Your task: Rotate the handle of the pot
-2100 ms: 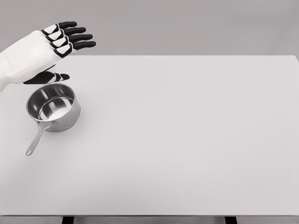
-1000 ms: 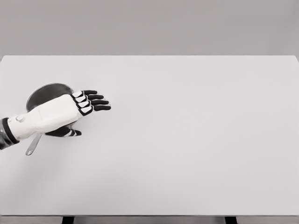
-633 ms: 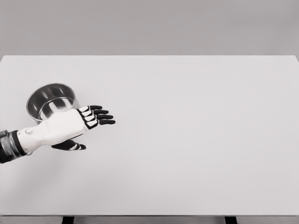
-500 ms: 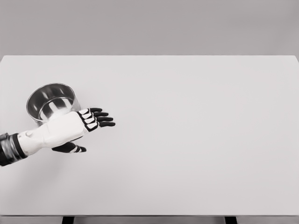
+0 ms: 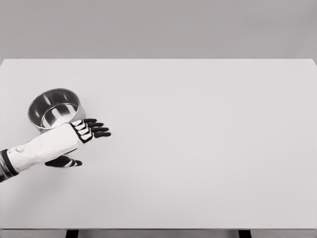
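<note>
Reaching in from the left edge, the left hand [image 5: 74, 139] lies over the near side of the pot [image 5: 54, 106], fingers [image 5: 99, 130] stretched flat and pointing right, holding nothing. The pot sits upright at the left of the tabletop [image 5: 208, 148], its handle hidden under the hand. The pale tabletop spreads bare to the right, a plain grey wall [image 5: 158, 27] behind its far edge.

left hand [image 5: 74, 136]: white shell | black fingers, white knuckle plates | dark wrist band
</note>
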Robot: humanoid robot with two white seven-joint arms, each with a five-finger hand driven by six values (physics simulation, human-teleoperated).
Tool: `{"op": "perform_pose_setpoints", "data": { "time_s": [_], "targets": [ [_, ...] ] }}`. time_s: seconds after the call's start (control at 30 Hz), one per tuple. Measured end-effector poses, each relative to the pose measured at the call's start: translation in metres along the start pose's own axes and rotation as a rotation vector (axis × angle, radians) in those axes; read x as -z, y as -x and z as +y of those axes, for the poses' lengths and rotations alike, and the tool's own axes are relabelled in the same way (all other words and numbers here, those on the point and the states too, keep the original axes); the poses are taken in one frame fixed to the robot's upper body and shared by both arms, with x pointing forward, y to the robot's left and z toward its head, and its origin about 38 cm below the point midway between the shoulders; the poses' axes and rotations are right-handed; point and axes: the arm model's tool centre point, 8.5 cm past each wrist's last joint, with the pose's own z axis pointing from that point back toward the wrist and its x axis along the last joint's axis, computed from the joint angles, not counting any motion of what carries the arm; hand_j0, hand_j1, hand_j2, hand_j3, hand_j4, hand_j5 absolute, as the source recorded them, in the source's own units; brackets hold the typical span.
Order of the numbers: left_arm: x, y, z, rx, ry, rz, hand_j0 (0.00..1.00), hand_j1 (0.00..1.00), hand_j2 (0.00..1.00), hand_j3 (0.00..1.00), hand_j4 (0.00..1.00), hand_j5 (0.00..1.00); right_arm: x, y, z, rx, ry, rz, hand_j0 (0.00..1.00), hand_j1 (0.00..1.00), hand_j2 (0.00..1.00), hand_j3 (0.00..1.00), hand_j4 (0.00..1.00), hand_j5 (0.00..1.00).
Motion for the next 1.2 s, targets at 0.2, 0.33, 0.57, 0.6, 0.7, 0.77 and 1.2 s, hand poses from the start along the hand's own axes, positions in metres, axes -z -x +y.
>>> {"op": "perform_pose_setpoints", "data": {
  "time_s": [0.2,0.33,0.57,0.6,0.7,0.77,1.2],
  "targets": [
    [-0.010,0.011,0.016,0.039,-0.016,0.038,1.00,1.00,1.00,1.00,1.00,1.00,0.000,0.001,0.000,0.000,0.000,0.001,1.00,1.00,1.00,1.00,1.00,1.00],
    [-0.014,0.013,0.014,0.036,-0.010,0.052,1.00,1.00,1.00,1.00,1.00,1.00,0.000,0.001,0.000,0.000,0.000,0.001,1.00,1.00,1.00,1.00,1.00,1.00],
    [-0.024,0.024,0.017,0.039,-0.017,0.097,1.00,1.00,1.00,1.00,1.00,1.00,0.000,0.001,0.000,0.000,0.000,0.002,1.00,1.00,1.00,1.00,1.00,1.00],
    [-0.026,0.026,0.017,0.038,-0.018,0.106,1.00,1.00,1.00,1.00,1.00,1.00,0.000,0.001,0.000,0.000,0.000,0.001,1.00,1.00,1.00,1.00,1.00,1.00],
    [-0.030,0.032,0.017,0.042,-0.017,0.129,1.00,1.00,1.00,1.00,1.00,1.00,0.000,0.001,0.000,0.000,0.000,0.001,1.00,1.00,1.00,1.00,1.00,1.00],
    [-0.033,0.036,0.017,0.042,-0.016,0.141,1.00,1.00,1.00,1.00,1.00,1.00,0.000,0.001,0.000,0.000,0.000,0.001,1.00,1.00,1.00,1.00,1.00,1.00],
    [-0.060,0.072,0.017,0.033,-0.011,0.276,1.00,1.00,1.00,1.00,1.00,1.00,0.000,0.001,0.000,0.000,0.000,0.001,1.00,1.00,1.00,1.00,1.00,1.00]
  ]
}}
